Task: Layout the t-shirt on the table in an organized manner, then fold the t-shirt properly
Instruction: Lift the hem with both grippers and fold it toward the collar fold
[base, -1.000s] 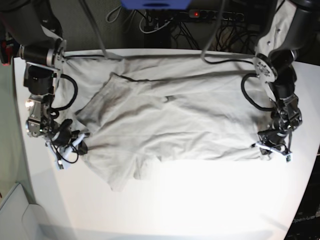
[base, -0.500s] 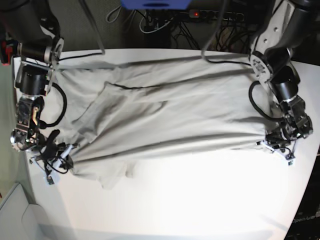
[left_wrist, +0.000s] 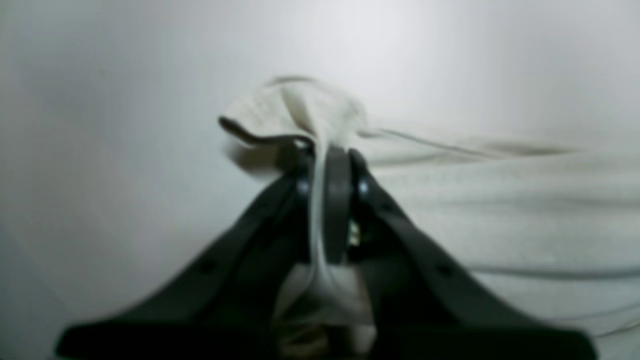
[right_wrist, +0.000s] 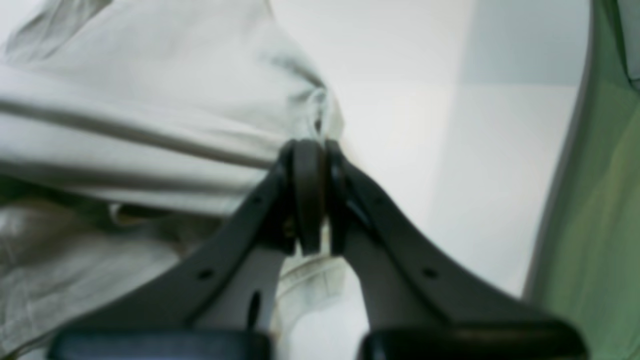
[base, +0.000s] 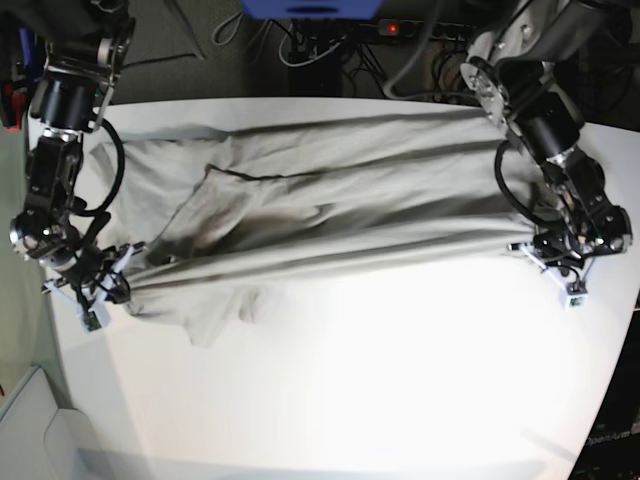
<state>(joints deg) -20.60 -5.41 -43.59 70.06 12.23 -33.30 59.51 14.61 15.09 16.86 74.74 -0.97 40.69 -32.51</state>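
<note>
Currently both pincers, left pincer (base: 553, 262) and right pincer (base: 112, 285), clench t-shirt (base: 330, 215) edges stretched taut over the table (base: 380, 400); lower evenly, keeping tension, to avoid wrinkles.

No legible text, label, brand, number or sign was present in any view, except light lettering on the dark thing at the lower right edge of the base view. The t-shirt (base: 330, 215) carried no print, and the table (base: 380, 380) bore no markings. The blue object (base: 312, 8) at 12 o'clock beyond the table's far edge, and the power strip (base: 420, 30) beside it at about 1 o'clock, showed no readable characters.
</note>
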